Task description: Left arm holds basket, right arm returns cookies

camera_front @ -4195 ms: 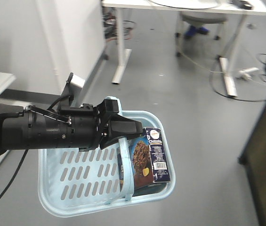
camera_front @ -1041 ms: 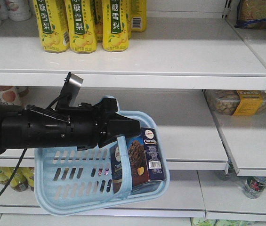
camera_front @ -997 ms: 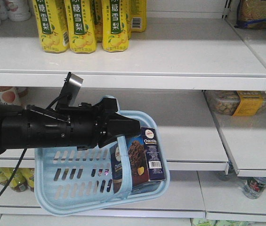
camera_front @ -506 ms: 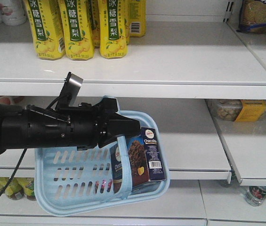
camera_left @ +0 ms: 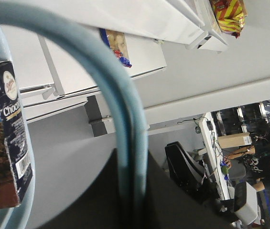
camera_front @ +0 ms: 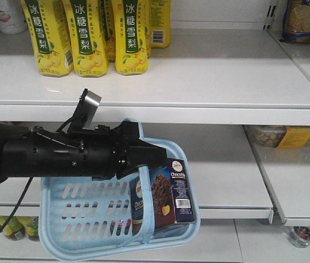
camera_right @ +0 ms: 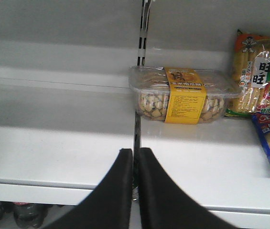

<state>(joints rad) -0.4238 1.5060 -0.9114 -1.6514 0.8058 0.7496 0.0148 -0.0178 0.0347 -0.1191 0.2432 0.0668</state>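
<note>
White shelves (camera_front: pixel 209 76) stand behind. The left gripper (camera_front: pixel 156 157) is clamped on the handle (camera_front: pixel 144 186) of the hanging basket (camera_front: pixel 48 219). The cookies (camera_front: pixel 168 192) stand upright inside it, below the gripper. The right gripper (camera_right: pixel 135 157) has its fingers almost together and holds nothing.

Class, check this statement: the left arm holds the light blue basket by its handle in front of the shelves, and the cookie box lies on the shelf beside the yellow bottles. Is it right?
Not quite. The cookie box stands inside the basket, not on the shelf. The exterior front-facing view shows it. The rest holds.
</note>
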